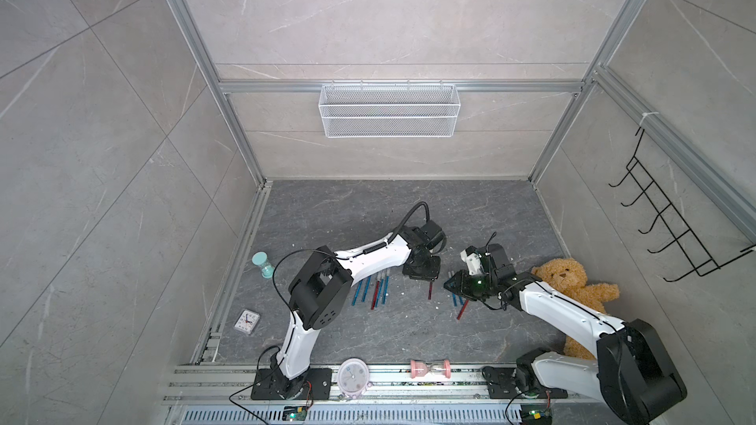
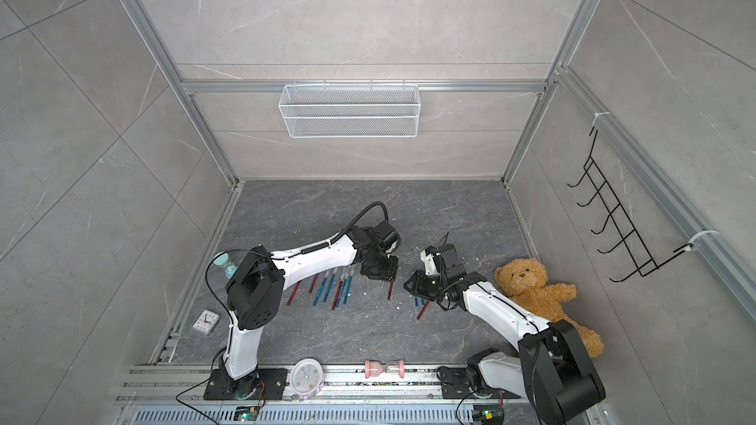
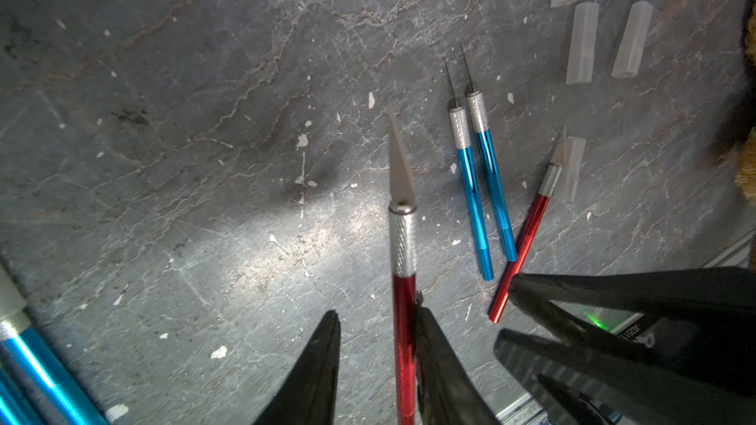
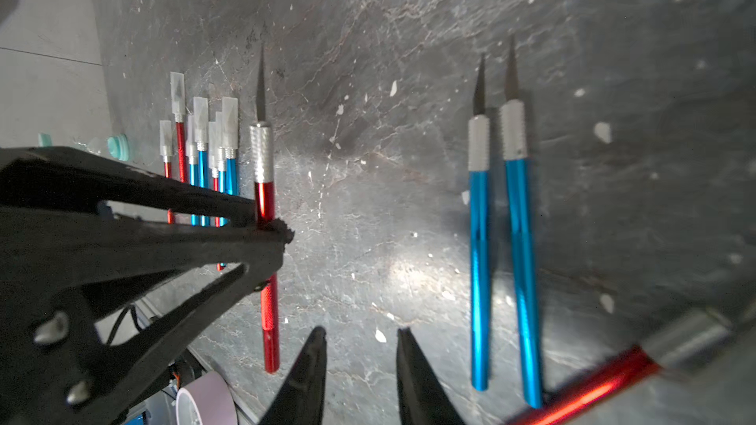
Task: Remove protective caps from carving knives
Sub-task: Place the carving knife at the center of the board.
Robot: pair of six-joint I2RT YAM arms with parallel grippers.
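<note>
Carving knife (image 3: 403, 239) runs between parted jaws of left pincer (image 3: 377, 313), blade toward back wall (image 1: 388, 34); right pincer (image 4: 362, 331) narrow, empty

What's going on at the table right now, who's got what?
The left gripper has its fingers either side of a bare-bladed red knife, one touching the handle, one apart. The right gripper hangs open and empty beside two uncapped blue knives. Loose caps lie near those. A row of capped knives waits by the left arm.
</note>
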